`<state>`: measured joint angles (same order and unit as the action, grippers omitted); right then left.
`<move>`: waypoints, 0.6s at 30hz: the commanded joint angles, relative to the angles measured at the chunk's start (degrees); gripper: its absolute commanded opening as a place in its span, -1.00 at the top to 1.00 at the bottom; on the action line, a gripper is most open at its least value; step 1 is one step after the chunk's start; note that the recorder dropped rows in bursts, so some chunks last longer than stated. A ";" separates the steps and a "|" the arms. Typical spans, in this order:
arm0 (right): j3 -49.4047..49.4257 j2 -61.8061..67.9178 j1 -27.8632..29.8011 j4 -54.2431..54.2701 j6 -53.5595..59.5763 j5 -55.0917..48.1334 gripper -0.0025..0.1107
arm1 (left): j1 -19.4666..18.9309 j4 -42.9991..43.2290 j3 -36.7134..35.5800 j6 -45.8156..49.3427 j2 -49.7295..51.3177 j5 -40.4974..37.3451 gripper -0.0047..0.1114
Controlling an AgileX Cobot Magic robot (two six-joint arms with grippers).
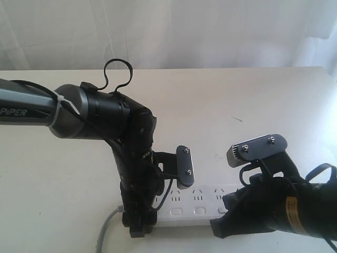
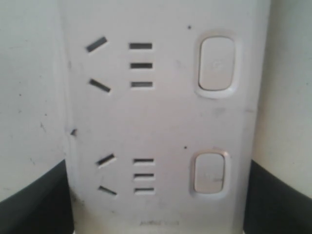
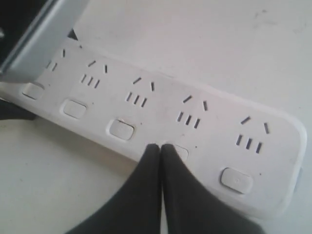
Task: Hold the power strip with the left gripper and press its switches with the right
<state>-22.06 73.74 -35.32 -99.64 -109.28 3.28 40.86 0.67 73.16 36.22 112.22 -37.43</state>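
The white power strip (image 1: 196,203) lies along the near edge of the table, its grey cord (image 1: 105,232) trailing off its left end. My left gripper (image 1: 138,220) comes straight down on that left end. In the left wrist view the black jaws stand against both long sides of the power strip (image 2: 161,122), so the left gripper (image 2: 158,209) is shut on it. Two switches (image 2: 216,66) show there. My right gripper (image 3: 160,146) is shut and empty, its tips moving above the strip near the fourth switch (image 3: 181,152) from the held end. Its black body (image 1: 237,213) hides the strip's right end.
The white table (image 1: 253,100) runs back to a white curtain. A grey two-screw pad (image 1: 185,167) sticks out from the left gripper above the strip, and another (image 1: 258,147) rises from the right one. A black cable loop (image 1: 117,71) stands above the left wrist.
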 commanded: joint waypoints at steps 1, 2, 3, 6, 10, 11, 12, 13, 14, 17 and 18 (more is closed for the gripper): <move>0.45 3.29 -0.08 -0.31 -0.44 -0.29 0.96 | -0.16 2.38 -1.20 -0.30 1.22 -3.01 0.92; 0.45 3.81 -0.08 -0.31 -0.44 -0.29 0.96 | -0.16 2.38 -1.20 -0.20 1.22 -3.01 0.92; 0.45 4.10 -0.08 -0.31 -0.44 -0.29 0.96 | -0.16 2.38 -1.20 -0.09 1.22 -3.01 0.92; 0.34 4.65 -0.08 -0.31 -0.44 -0.29 0.96 | -0.16 2.38 -1.20 -0.09 1.22 -3.01 0.92; -0.62 5.14 -0.08 -0.31 -0.44 -0.43 0.96 | -0.16 2.38 -1.20 -0.08 1.22 -2.89 0.92; -0.93 5.14 -0.08 -0.31 -0.44 -0.43 0.96 | -0.16 2.38 -1.20 -0.08 1.22 -2.89 0.92; -1.28 5.14 -0.08 -0.31 -0.44 -0.16 0.96 | -0.16 2.38 -1.20 -0.08 1.22 -2.89 0.92; -1.49 5.14 -0.08 -0.31 -0.44 -0.06 0.96 | -0.16 2.38 -1.20 -0.08 1.22 -2.89 0.92; -1.61 5.14 -0.08 -0.31 -0.44 0.05 0.96 | -0.16 2.38 -1.20 -0.08 1.22 -2.89 0.92; -2.18 5.14 -0.08 -0.31 -0.44 -0.05 0.96 | -0.16 2.38 -1.20 -0.08 1.22 -2.89 0.92; -2.53 5.14 -0.08 -0.31 -0.44 -0.05 0.96 | -0.16 2.38 -1.20 -0.08 1.22 -2.89 0.92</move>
<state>-23.92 78.76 -35.32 -99.64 -109.39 3.51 40.86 0.78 73.16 36.22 112.22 -37.55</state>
